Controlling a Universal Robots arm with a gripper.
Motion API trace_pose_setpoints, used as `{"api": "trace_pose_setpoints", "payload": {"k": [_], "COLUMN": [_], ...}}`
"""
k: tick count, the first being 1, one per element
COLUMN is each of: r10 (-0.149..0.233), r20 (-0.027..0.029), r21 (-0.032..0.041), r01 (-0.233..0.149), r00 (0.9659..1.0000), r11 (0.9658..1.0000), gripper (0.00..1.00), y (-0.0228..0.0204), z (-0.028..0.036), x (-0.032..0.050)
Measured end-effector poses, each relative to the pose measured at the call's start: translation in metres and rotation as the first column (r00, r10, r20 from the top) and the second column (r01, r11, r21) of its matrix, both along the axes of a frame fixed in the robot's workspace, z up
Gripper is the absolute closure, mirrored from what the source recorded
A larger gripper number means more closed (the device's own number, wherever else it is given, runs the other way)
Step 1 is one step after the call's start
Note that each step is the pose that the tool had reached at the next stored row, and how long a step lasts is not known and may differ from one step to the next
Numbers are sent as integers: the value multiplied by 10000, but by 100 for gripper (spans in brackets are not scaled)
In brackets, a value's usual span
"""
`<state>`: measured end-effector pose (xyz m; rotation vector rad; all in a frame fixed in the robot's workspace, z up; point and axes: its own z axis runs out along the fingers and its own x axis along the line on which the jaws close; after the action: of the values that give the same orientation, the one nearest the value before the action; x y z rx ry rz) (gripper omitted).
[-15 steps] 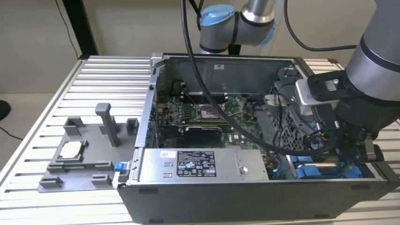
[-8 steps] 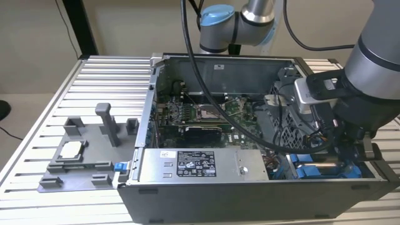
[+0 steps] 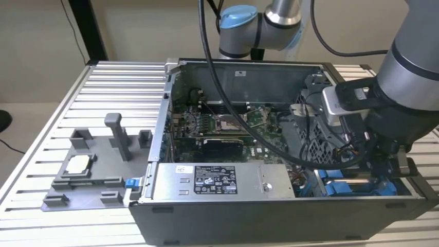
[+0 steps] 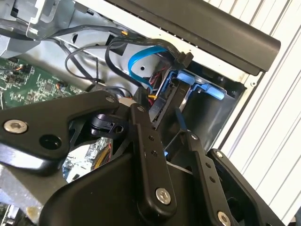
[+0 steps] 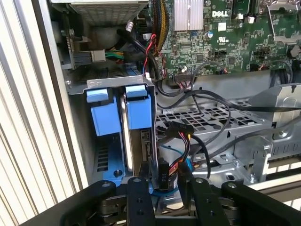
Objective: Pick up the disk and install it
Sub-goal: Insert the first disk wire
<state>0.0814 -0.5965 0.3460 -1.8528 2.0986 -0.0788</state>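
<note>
Blue-framed disk (image 5: 137,123) stands on edge in the drive bay (image 5: 117,83) at the corner of the case (image 3: 274,218). Bay walls sit close and cables (image 5: 188,136) crowd alongside. The gripper (image 5: 169,181) is just beside it, fingers parted and holding nothing.

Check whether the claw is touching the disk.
Cannot tell. In the first wrist view the claw ends right at the near edge of the disk, with neither contact nor a gap plainly shown.

A plain beige wall (image 3: 151,31) stands well beyond the jaws, with a dark upright post (image 3: 92,31) against it. The slatted metal surface (image 3: 103,87) spreads beneath and around them, and pale floor (image 3: 20,113) lies past its far edge.
</note>
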Motion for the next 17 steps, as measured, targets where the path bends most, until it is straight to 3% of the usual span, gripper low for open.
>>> {"api": "trace_pose_setpoints", "payload": {"k": [3,17], "r10": [0,4], "r20": [0,-30], "r21": [-34,-59], "r01": [0,-5], "r00": [10000,10000], "r11": [10000,10000], "gripper": [0,0], "y": [0,-1], "z": [-1,6], "x": [0,10]}}
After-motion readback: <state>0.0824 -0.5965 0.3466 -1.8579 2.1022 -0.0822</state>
